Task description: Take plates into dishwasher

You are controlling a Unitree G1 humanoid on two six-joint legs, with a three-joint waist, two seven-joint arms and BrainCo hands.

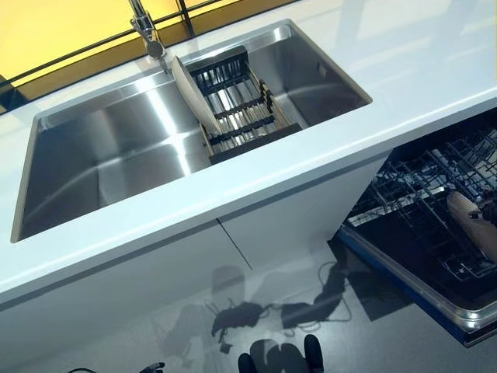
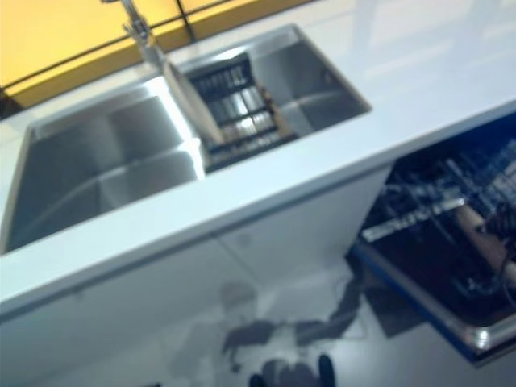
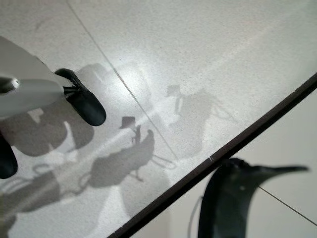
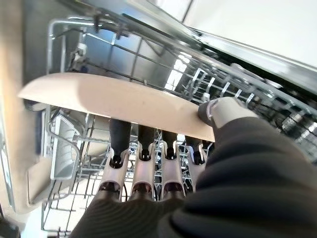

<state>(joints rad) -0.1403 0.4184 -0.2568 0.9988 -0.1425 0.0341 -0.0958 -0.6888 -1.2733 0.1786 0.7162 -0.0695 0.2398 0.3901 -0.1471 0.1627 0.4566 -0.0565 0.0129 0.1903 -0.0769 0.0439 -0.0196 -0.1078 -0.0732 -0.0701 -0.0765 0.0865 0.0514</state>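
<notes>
A beige plate is pinched in my right hand, fingers beneath it and thumb over its rim. It is held on edge just above the wire lower rack of the open dishwasher. From the head the same plate shows at the far right over the rack. A second pale plate leans upright against the dark drying rack set in the sink. My left hand hangs low over the floor, fingers relaxed and holding nothing.
The white counter runs across in front of the sink, with a faucet behind. The pulled-out dishwasher rack and its blue-edged front jut out at the right. A grey handle sits on the rack.
</notes>
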